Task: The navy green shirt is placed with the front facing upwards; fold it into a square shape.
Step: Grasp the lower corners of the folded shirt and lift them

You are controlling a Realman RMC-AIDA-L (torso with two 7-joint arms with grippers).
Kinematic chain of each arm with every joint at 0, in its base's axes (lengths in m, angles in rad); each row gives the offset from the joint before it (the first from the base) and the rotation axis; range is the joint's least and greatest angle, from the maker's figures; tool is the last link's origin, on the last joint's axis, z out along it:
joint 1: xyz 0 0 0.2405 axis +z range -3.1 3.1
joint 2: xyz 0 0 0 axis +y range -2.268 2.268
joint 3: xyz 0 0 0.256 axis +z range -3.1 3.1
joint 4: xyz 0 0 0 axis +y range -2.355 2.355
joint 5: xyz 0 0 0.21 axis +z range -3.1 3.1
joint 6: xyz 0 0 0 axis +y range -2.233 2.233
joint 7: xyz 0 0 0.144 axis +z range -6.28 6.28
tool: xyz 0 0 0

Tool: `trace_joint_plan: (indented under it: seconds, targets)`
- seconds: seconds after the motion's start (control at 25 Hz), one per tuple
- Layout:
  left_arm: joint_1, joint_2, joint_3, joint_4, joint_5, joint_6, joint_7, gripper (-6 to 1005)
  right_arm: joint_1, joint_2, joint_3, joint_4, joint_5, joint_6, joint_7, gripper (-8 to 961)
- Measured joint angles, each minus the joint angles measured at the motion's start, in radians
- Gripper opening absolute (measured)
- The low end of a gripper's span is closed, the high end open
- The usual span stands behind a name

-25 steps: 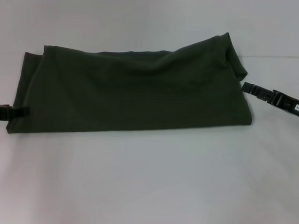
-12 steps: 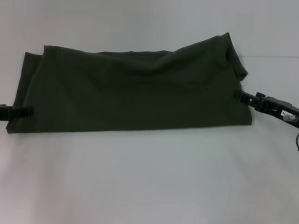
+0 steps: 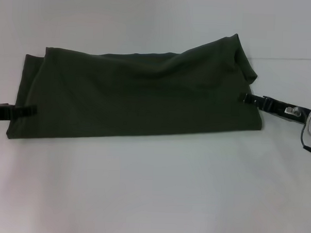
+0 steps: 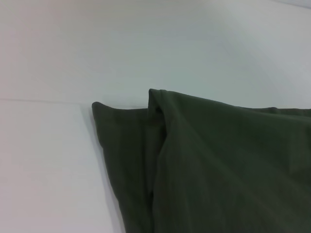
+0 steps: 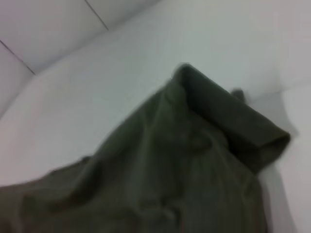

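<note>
1. The left claw (image 3: 26, 111) is seen in the head view at nine o'clock as a thin, flat black bar, crossed by small ridged black blocks along its length.
2. The right claw (image 3: 245, 97) is seen at three o'clock as a similar slim black bar with black blocks set on it.
3. A small silver-grey metal fitting is mounted on the right arm behind the black bar.
4. A pale, rounded, translucent housing edged with a dark rim is shown at the frame's edge behind that fitting.
</note>
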Motion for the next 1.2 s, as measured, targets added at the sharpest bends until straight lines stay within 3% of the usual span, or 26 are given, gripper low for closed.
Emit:
trace_joint_plan:
  seconds: [0.16,0.56,0.68,0.88,1.2]
  targets:
    - [-0.001,0.000,-0.002,0.000,0.000,-0.003,0.003,875,0.030,-0.037,-0.030,-0.018,-0.160,-0.004,0.218,894]
    - [0.006,0.000,-0.003,0.000,0.000,-0.020,0.004,874,0.030,-0.046,-0.031,-0.130,-0.321,-0.091,0.404,890]
    - [0.006,0.000,-0.002,-0.002,0.000,-0.020,0.003,874,0.038,-0.057,-0.030,-0.164,-0.409,-0.130,0.486,889]
    - [0.003,0.006,-0.003,-0.002,0.000,-0.013,-0.003,874,0.049,-0.085,0.001,-0.312,-0.550,-0.316,0.621,888]
    - [-0.006,0.013,-0.004,0.009,0.000,0.015,-0.006,874,0.162,-0.078,0.155,-0.366,-0.920,-0.492,0.761,889]
